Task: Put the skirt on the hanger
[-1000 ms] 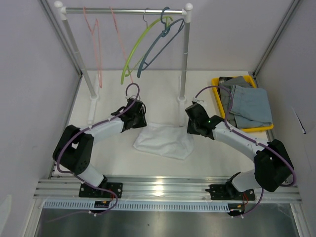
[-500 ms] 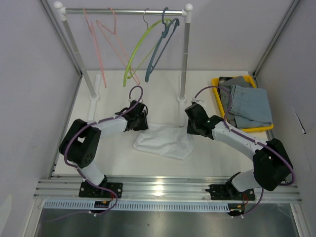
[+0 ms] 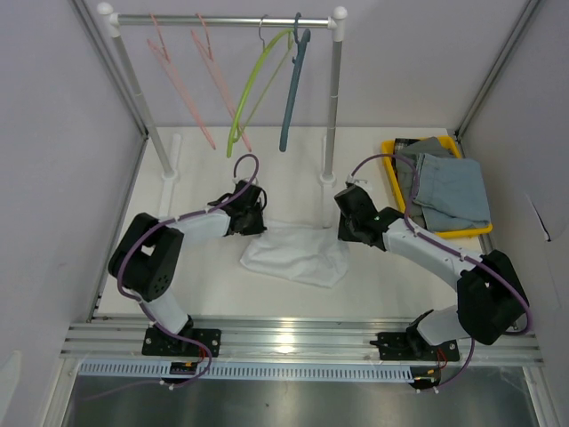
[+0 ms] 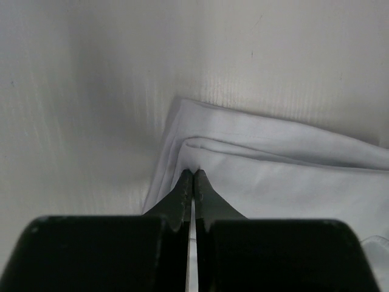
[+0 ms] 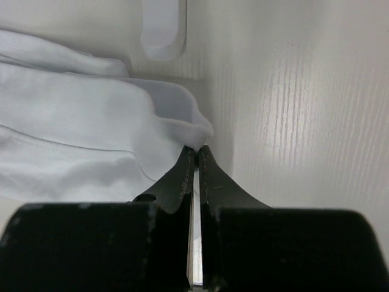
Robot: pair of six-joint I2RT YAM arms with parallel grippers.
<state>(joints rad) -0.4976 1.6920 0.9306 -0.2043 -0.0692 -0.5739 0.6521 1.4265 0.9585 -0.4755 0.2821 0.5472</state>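
The white skirt (image 3: 298, 253) lies crumpled on the table between the two arms. My left gripper (image 3: 254, 228) is shut on the skirt's left edge; in the left wrist view its tips (image 4: 193, 174) pinch a fold of the white cloth (image 4: 279, 176). My right gripper (image 3: 341, 233) is shut on the skirt's right corner, and the right wrist view shows the tips (image 5: 196, 149) nipping the cloth (image 5: 79, 131). Several hangers hang on the rail (image 3: 222, 19) at the back: two pink (image 3: 200, 76), one green (image 3: 253, 84), one blue (image 3: 293, 89).
The rack's white posts (image 3: 332, 98) and feet (image 5: 163, 27) stand just behind the skirt. A yellow tray (image 3: 392, 169) with folded grey-blue garments (image 3: 449, 191) sits at the right. Grey walls close in the left and right sides.
My left gripper has come down onto the skirt's left edge and shut on it. The hangers on the rail have swung. The right arm has stayed put.
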